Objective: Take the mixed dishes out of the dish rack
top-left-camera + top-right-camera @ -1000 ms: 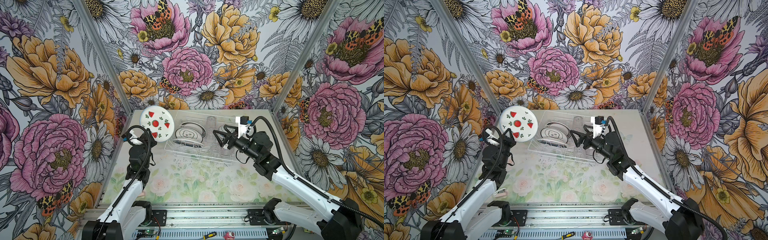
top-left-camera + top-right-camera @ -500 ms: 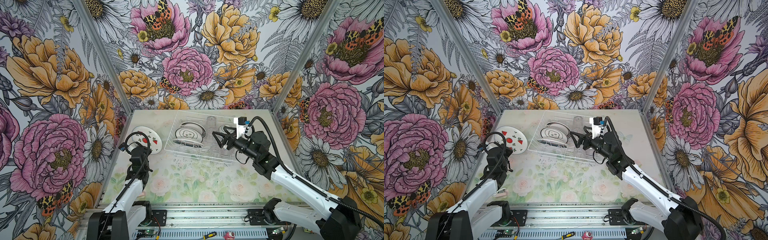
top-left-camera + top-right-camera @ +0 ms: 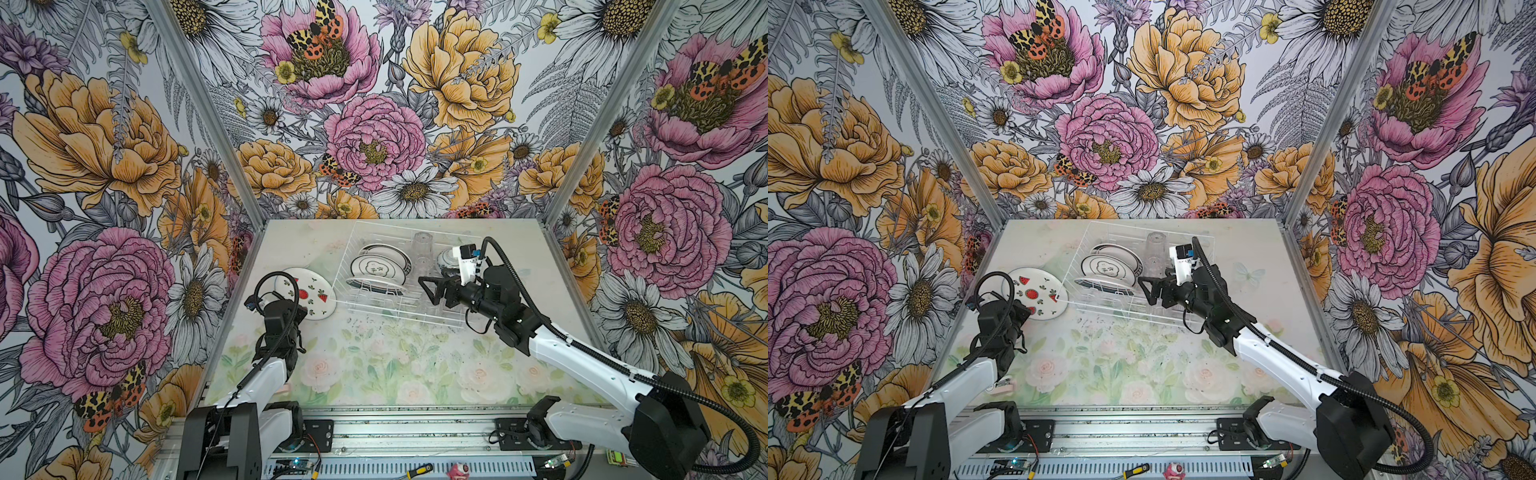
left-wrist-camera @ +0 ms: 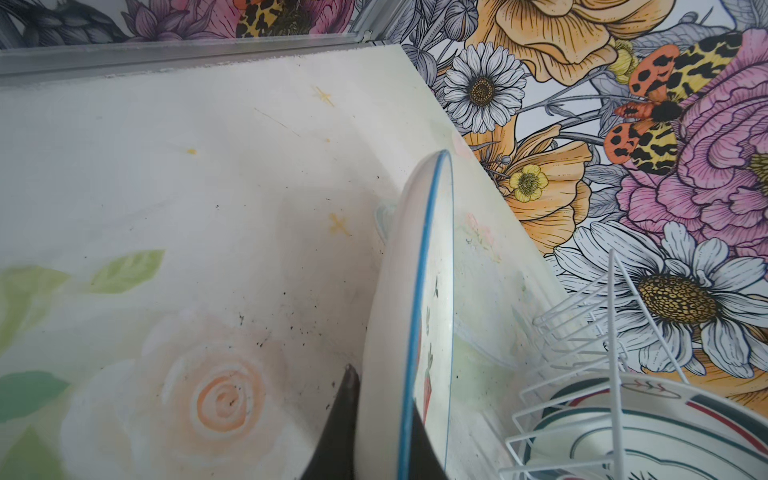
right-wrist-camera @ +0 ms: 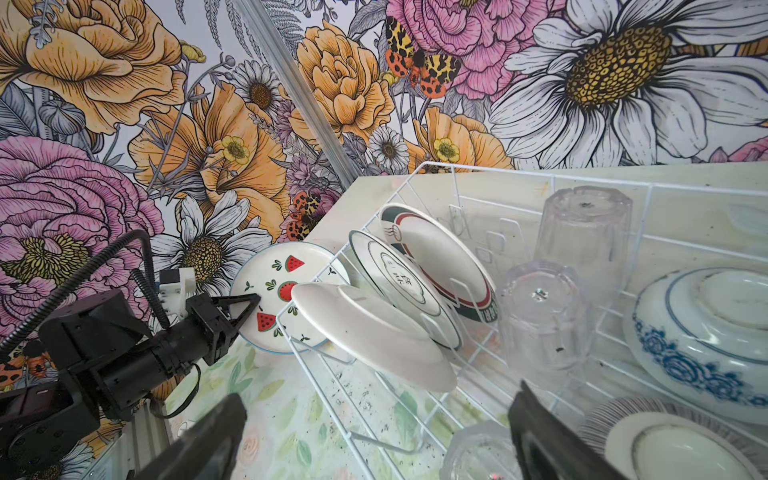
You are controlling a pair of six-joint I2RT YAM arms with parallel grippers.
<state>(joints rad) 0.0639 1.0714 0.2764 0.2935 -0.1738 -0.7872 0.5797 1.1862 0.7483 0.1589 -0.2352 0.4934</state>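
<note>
Floral table (image 3: 374,361), watermelon plate (image 3: 314,293) beside rack (image 3: 390,291) edge

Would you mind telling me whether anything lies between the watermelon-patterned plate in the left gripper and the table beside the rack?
Nothing visible does. The round white watermelon-patterned plate, held tilted by the left gripper, has only bare table beneath it; the white wire dish rack stands close beside its rim.
</note>
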